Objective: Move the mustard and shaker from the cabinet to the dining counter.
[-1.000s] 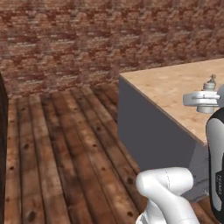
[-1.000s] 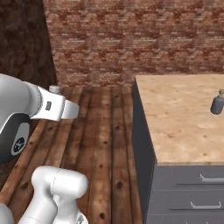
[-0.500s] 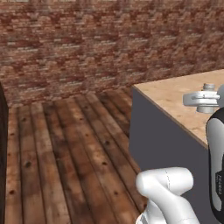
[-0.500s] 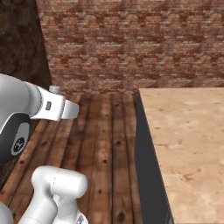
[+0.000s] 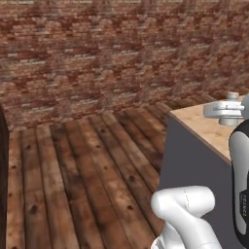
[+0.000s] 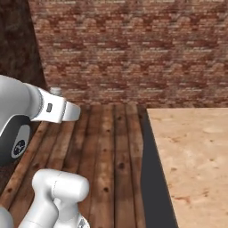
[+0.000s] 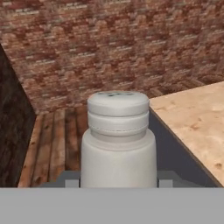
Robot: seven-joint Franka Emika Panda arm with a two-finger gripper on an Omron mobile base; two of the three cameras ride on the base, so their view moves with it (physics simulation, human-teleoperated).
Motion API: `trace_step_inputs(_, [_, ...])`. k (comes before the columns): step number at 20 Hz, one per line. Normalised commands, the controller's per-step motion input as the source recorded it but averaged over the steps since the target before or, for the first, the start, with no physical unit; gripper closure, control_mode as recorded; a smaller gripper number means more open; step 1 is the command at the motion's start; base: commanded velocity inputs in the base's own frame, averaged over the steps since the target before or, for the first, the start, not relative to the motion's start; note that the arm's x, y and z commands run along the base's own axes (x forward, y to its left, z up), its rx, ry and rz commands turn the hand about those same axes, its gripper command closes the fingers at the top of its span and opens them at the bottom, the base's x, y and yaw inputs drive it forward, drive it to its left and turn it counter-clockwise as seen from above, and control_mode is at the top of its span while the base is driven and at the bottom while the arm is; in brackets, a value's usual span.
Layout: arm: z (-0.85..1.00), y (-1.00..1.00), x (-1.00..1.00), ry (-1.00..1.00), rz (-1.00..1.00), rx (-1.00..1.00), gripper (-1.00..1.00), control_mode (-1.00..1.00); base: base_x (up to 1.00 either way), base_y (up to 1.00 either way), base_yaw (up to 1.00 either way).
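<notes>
While the arm is drawn back over its base, the shaker (image 7: 118,140) sits dead centre in the hand view, upright, a pale grey-white cylinder with a ribbed collar and a flat-domed cap. Its lower body runs down between the fingers (image 7: 72,183), whose small grey tips peek out on either side of it right at the bottom; they look clamped on the shaker at a middling spread, snug on both sides. No label, brand or writing readable on the shaker; tiny marks on the cap top, too small to make out. Contents can't be told, body is opaque. Behind it: red brick wall (image 7: 109,43), dark wood plank floor (image 7: 57,135), and to the right the light wood-grain table (image 7: 197,118) with its dark grey side panel below. Left base view shows the same table (image 5: 209,127) at the right edge, its corner near the arm; right base view shows the table (image 6: 191,156) as a broad bare slab at lower right, brick wall (image 6: 133,49) beyond. Shaker is held in the air, level with or just short of the table edge, not resting on it.
</notes>
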Motion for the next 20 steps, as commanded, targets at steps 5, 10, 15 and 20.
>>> trace_step_inputs(5, [0.0, 0.0, 0.0, 0.0, 0.0, 0.0, 1.0, 1.0, 0.92, 0.33, 0.0])
trace_step_inputs(10, [0.0, 0.0, 0.0, 0.0, 0.0, 0.0, 1.0, 1.0, 0.93, 0.28, -0.04])
trace_step_inputs(15, [0.0, 0.0, 0.0, 0.0, 0.0, 0.0, 1.0, 1.0, 0.94, 0.25, -0.07])
trace_step_inputs(20, [0.0, 0.0, 0.0, 0.0, 0.0, 0.0, 1.0, 1.0, 0.9, 0.27, -0.23])
